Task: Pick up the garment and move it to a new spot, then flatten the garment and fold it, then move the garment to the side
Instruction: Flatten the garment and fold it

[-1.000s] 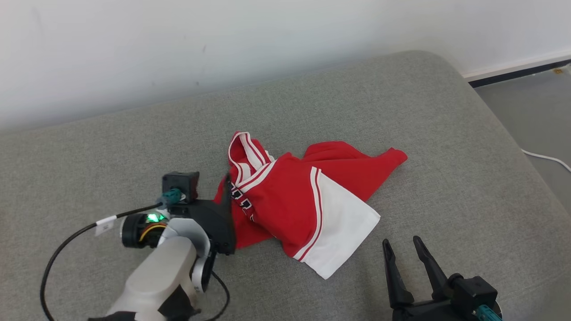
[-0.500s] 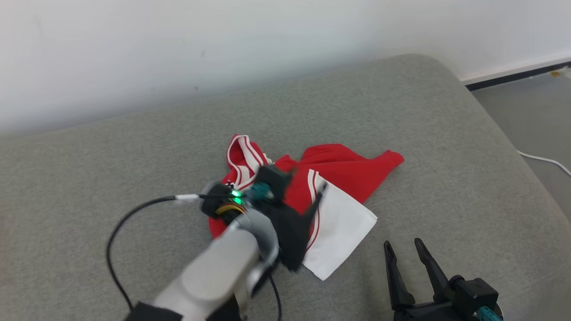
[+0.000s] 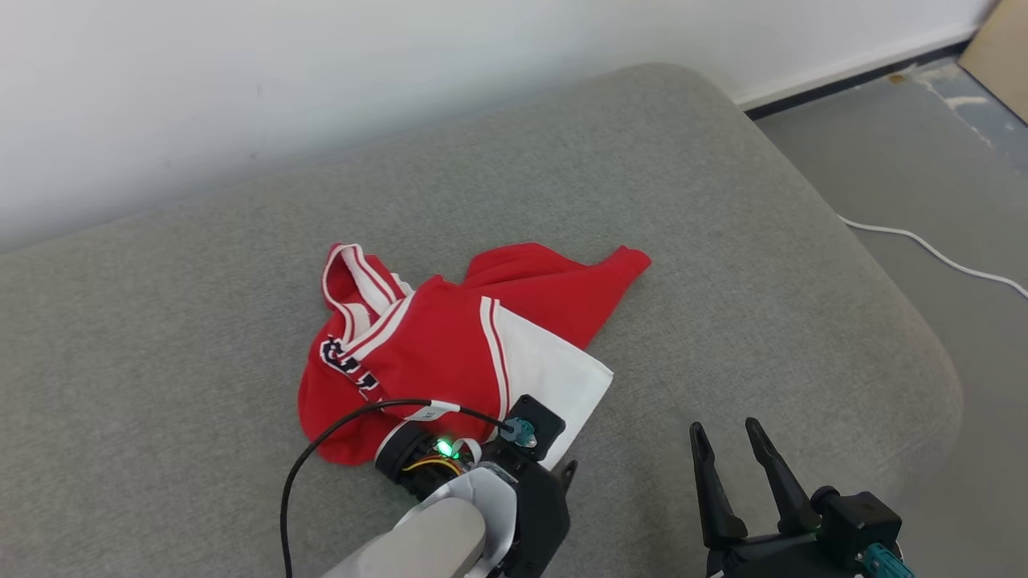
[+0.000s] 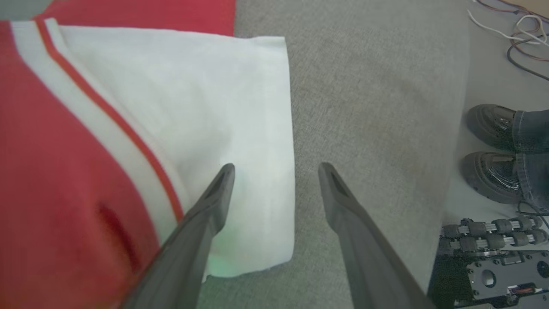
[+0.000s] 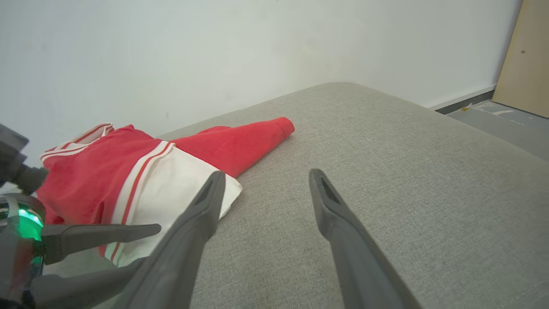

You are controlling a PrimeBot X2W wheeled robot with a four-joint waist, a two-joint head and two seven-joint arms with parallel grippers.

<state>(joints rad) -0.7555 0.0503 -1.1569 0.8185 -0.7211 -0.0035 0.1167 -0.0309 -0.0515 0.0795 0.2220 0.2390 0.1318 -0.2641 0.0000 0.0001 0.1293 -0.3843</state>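
The garment (image 3: 438,345) is a red jersey with white stripes and a white panel, lying crumpled on the grey cushion (image 3: 723,241). My left gripper (image 3: 562,474) hovers at the garment's near white corner. In the left wrist view the left gripper (image 4: 276,169) is open, with one finger over the white panel (image 4: 193,107) and the other over bare cushion. My right gripper (image 3: 725,427) stands open to the right of the garment, holding nothing. From the right wrist the right gripper (image 5: 266,173) points past the garment (image 5: 128,180), and the left gripper (image 5: 148,246) lies low on the left.
The cushion's rounded edge drops to the floor (image 3: 923,160) on the right, where a white cable (image 3: 923,249) runs. A white wall (image 3: 321,80) backs the cushion. A person's shoes (image 4: 489,150) stand on the floor beside my base (image 4: 493,257). A brown board (image 3: 1004,48) leans far right.
The head camera has turned right. My left arm swung from the garment's left edge, across it, to its near white corner. The right gripper has moved a little to the right, away from the garment.
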